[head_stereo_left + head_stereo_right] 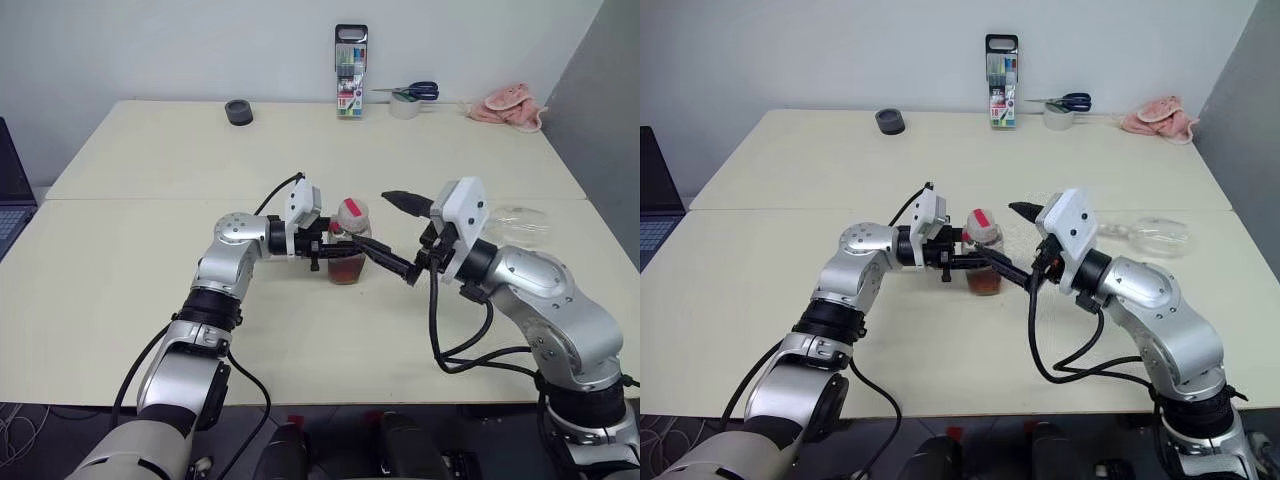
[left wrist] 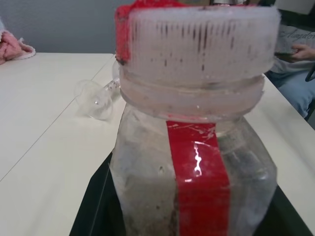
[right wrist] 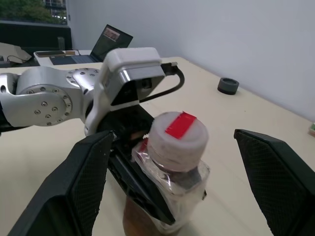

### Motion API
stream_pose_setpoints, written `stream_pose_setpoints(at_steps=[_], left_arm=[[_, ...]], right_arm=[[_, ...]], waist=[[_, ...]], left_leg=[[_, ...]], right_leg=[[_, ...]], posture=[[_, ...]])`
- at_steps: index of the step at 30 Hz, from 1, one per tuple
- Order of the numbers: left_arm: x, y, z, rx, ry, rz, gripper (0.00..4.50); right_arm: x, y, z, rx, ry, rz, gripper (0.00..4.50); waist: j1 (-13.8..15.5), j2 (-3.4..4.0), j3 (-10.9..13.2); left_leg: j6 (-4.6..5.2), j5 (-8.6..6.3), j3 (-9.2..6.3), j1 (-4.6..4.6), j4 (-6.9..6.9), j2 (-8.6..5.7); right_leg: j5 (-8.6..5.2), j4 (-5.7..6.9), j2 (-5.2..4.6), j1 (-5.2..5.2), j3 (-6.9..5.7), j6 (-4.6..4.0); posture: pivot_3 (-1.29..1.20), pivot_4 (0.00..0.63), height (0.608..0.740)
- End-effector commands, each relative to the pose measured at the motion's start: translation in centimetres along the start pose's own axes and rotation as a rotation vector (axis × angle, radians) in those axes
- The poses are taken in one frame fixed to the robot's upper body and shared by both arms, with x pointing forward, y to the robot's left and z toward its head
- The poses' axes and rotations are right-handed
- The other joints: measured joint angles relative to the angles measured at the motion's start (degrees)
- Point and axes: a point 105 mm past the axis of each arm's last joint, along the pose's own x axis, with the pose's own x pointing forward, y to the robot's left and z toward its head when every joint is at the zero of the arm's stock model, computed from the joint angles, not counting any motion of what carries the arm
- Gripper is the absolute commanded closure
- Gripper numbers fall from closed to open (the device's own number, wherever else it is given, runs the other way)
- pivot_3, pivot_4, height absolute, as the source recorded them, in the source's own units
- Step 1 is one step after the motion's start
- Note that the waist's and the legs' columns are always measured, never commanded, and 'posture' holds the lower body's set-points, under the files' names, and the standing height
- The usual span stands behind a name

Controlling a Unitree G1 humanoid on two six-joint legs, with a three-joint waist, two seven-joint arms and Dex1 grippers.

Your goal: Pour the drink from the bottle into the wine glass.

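Far left, at the counter [image 1: 120, 260] edge, a dark laptop [image 1: 12, 190]. On the rear of the counter, a small dark round object [image 1: 238, 111]. Left arm reaching in level, forearm turned toward the right, left claw [image 1: 335, 250] clenched on the bottle [image 1: 348, 245], gripping it around the body just below the neck. Bottle upright at the middle of the counter, whitish cap [image 3: 177, 133] with its red strip screwed on, red label strip [image 2: 199, 182] running down the clear side. Inside, the drink [image 1: 346, 268], a shallow reddish-brown layer at the base. Behind, at the far edge, a tall case of coloured markers [image 1: 351, 73], then scissors [image 1: 410, 92] lying on a roll of tape [image 1: 405, 107]. Right arm bent at the elbow, wrist angled in toward the bottle, right claw [image 1: 409, 240] released, black fingers [image 3: 83, 182] spread wide on either side of the cap, not touching it. Beyond the right forearm, the wine glass [image 1: 520, 225] lying on its side on the counter, foot [image 2: 93, 98] pointing toward the bottle. At the far right corner, a pink cloth [image 1: 508, 105].
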Motion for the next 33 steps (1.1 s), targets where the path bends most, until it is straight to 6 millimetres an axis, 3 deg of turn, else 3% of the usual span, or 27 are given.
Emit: stream_pose_setpoints(at_steps=[1,14,33], left_arm=[[0.0,0.4,2.1,0.055,-0.054,-0.005,2.82],[0.0,0.1,2.0,0.06,-0.046,-0.013,2.82],[0.0,0.0,1.7,0.067,-0.033,-0.016,2.82]], right_arm=[[1.3,0.1,1.2,-0.048,-0.044,-0.036,0.32],[2.4,-1.7,0.2,-0.061,-0.025,-0.142,0.32],[0.6,-2.5,-0.7,0.019,0.001,-0.181,0.32]], waist=[[0.0,0.0,0.0],[0.0,0.0,0.0],[0.0,0.0,0.0]], left_leg=[[-0.01,0.0,0.0,0.01,0.0,0.01],[-0.06,0.03,0.0,-0.01,0.0,-0.02],[-0.03,0.02,-0.01,-0.01,0.0,-0.01]], right_leg=[[0.0,0.0,0.01,0.0,0.0,0.0],[0.0,-0.01,-0.02,0.0,-0.01,0.0],[0.0,-0.01,-0.01,0.0,-0.01,0.0]], posture=[[0.0,0.15,0.74],[0.0,0.15,0.74],[0.0,0.15,0.74]])
